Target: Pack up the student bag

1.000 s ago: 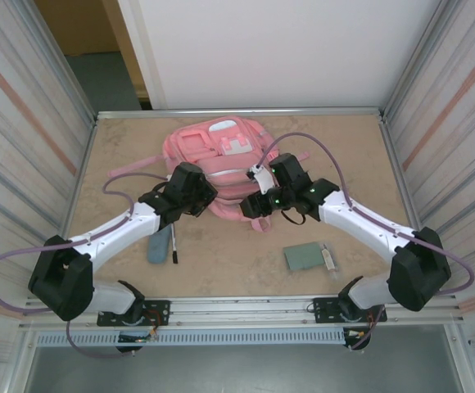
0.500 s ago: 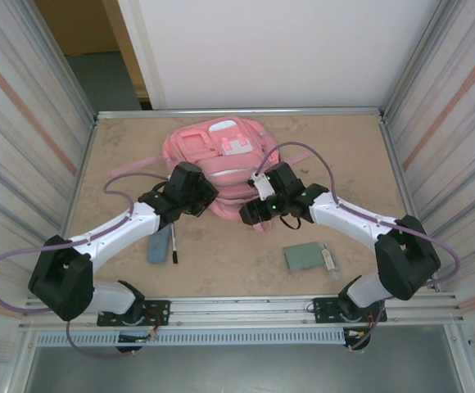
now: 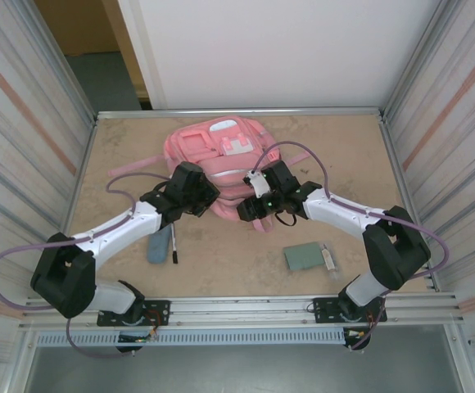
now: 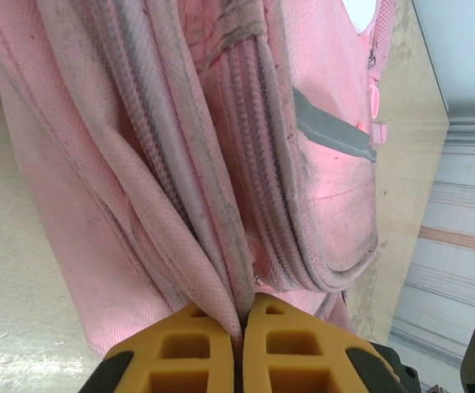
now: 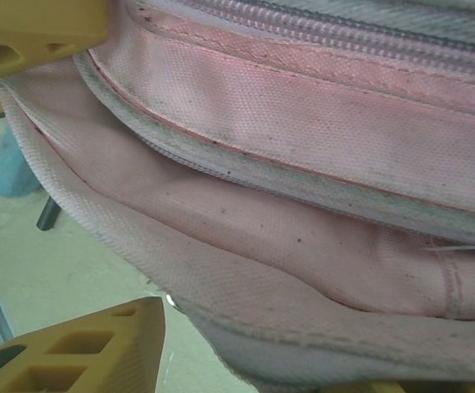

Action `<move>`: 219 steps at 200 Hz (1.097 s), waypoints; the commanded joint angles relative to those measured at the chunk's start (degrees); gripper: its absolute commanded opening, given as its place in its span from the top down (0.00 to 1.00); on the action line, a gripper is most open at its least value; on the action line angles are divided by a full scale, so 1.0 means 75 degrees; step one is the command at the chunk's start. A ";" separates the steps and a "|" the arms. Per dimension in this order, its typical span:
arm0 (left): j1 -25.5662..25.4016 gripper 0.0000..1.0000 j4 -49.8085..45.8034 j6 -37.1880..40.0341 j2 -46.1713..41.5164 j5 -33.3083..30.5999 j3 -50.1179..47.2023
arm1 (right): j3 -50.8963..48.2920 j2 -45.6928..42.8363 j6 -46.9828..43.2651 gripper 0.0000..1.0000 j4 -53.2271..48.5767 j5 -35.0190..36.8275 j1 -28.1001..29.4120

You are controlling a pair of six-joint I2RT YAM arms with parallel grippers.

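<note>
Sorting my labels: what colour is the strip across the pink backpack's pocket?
Grey strip on the large pink fabric backpack; shows best in the left wrist view.

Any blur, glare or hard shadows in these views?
Top view: even light, sharp, only soft shadows under the arms on the table. Left wrist: backpack weave crisp, no glare. Right wrist: weave crisp, near yellow fingers slightly soft.

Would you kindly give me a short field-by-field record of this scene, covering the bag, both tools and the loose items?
student bag: pink, lying flat, far centre
left tool: shut on a fold of the bag's fabric
right tool: open, jaws straddling the bag's near edge
loose items, near left: blue-grey pouch, black pen
loose items, near right: green pad, small white item
</note>
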 commanded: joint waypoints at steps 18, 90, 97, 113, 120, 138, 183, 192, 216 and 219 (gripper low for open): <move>-0.0117 1.00 0.0889 0.0100 0.0036 0.0584 0.0205 | 0.0075 -0.0143 -0.0171 0.59 0.0338 -0.0454 0.0027; -0.0127 1.00 0.0789 0.0112 0.0033 0.0477 0.0190 | 0.0273 -0.0047 -0.0561 0.78 0.0089 0.0243 0.0253; -0.0120 1.00 0.0752 0.0109 0.0030 0.0428 0.0189 | 0.0286 -0.0067 -0.0592 0.79 0.0039 0.0376 0.0294; -0.0110 1.00 0.0690 0.0178 0.0005 0.0392 0.0213 | 0.0248 -0.0202 -0.0601 0.82 0.0054 0.0577 0.0371; -0.0111 1.00 0.0642 0.0228 -0.0029 0.0340 0.0204 | 0.0235 -0.0257 -0.0592 0.85 0.0050 0.0701 0.0389; -0.0092 1.00 0.0507 0.0246 -0.0071 0.0041 0.0146 | 0.0248 -0.0404 -0.0498 0.99 -0.0197 0.1316 0.0431; 0.0228 1.00 0.0436 0.0223 -0.0368 -0.0326 -0.0200 | -0.0228 -0.0883 0.0450 1.00 -0.0406 0.2798 0.0256; 0.0340 1.00 0.0448 0.0207 -0.0407 -0.0293 -0.0266 | -0.0379 -0.0945 0.0644 1.00 -0.0412 0.2990 0.0193; 0.0547 1.00 0.0397 0.0291 -0.0543 -0.0296 -0.0448 | -0.0836 -0.1146 0.0894 1.00 -0.0144 0.2995 0.0025; 0.0559 1.00 0.0351 0.0313 -0.0552 -0.0349 -0.0456 | -0.0865 -0.1165 0.0897 1.00 -0.0140 0.2976 0.0009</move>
